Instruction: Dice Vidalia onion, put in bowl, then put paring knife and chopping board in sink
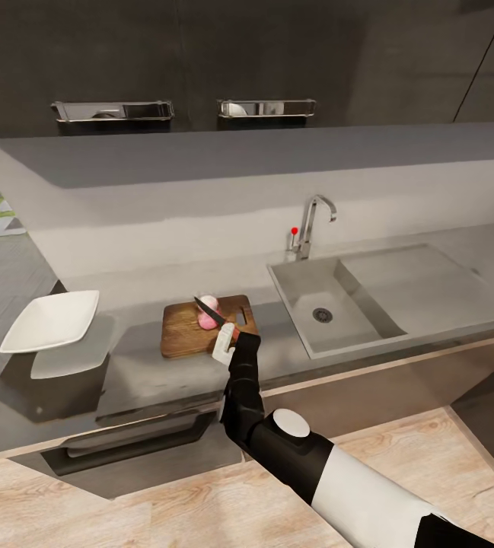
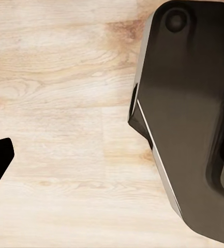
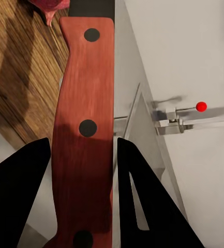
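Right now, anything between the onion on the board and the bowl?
Nothing visible. The Vidalia onion sits on the chopping board, under the paring knife held by the right claw. Toward the bowl there is bare countertop, though the bowl sits at the counter's edge.

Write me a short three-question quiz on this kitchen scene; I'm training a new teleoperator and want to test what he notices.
1. True or false: the Vidalia onion lies in the sink.
2. What does the right pincer hold?
A. the paring knife
B. the bowl
C. the tap lever
3. Fill in: the bowl stands on the countertop to the ____ of the chopping board, in the head view.

Key: 1 false, it lies on the chopping board; 2 A; 3 left.
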`<state>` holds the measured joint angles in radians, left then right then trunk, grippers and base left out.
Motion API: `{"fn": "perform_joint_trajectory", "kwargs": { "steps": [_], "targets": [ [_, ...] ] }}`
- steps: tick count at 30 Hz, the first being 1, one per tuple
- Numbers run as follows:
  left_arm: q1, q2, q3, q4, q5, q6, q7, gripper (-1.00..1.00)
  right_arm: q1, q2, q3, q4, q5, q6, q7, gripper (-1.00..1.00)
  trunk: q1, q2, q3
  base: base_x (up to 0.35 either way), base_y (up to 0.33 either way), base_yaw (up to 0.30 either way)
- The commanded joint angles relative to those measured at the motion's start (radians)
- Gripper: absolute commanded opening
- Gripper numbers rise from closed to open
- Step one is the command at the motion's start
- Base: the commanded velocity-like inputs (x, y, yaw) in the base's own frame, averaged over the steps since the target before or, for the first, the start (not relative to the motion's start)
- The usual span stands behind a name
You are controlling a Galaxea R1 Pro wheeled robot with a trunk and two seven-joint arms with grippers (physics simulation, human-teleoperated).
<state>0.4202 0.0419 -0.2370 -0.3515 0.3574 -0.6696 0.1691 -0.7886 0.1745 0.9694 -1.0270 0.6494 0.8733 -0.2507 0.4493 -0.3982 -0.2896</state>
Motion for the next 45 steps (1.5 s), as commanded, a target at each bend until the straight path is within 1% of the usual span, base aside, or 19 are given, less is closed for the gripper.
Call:
{"fn": "perform_joint_trajectory", "kwargs": {
  "steps": [1,45],
  "targets": [
    [0.0,0.001,-0.008,-0.002,0.003,-0.001,0.009,1.0,-0.001,0.0,0.003,0.001,-0.017,0.004,-0.005,-1.0,0.001,-0.002,-0.002,0.0,0.0,0.0],
    [0.001,0.001,-0.009,-0.002,0.003,-0.002,0.009,1.0,-0.001,0.0,0.003,0.001,-0.017,0.003,-0.005,-1.0,0.001,-0.002,-0.002,0.0,0.0,0.0]
  ]
}}
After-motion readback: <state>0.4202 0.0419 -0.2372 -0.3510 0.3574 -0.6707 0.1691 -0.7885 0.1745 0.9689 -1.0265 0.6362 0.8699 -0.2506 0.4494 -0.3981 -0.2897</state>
